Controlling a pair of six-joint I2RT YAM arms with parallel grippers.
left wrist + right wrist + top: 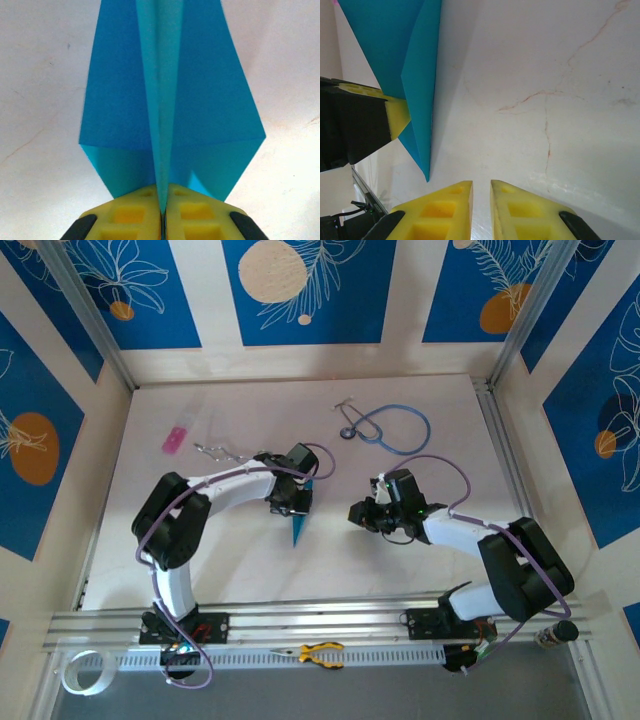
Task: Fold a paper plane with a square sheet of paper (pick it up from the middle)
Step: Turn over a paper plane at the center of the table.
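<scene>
Item: paper plane [170, 100], cyan-blue, folded dart, centre of the top view and slightly left. Holder: left gripper [162, 202], yellow fingers pressed together on the central crease around the middle of the plane, wings splaying either side. Right gripper [481, 200]: lower centre of its own view, fingers a narrow gap apart, empty, near the plane's point. Risks, judged: the slim pinch could let the paper slip or twist; wings may spring open; a right-side nudge could crumple the point. Markings: no legible writing or brand.
</scene>
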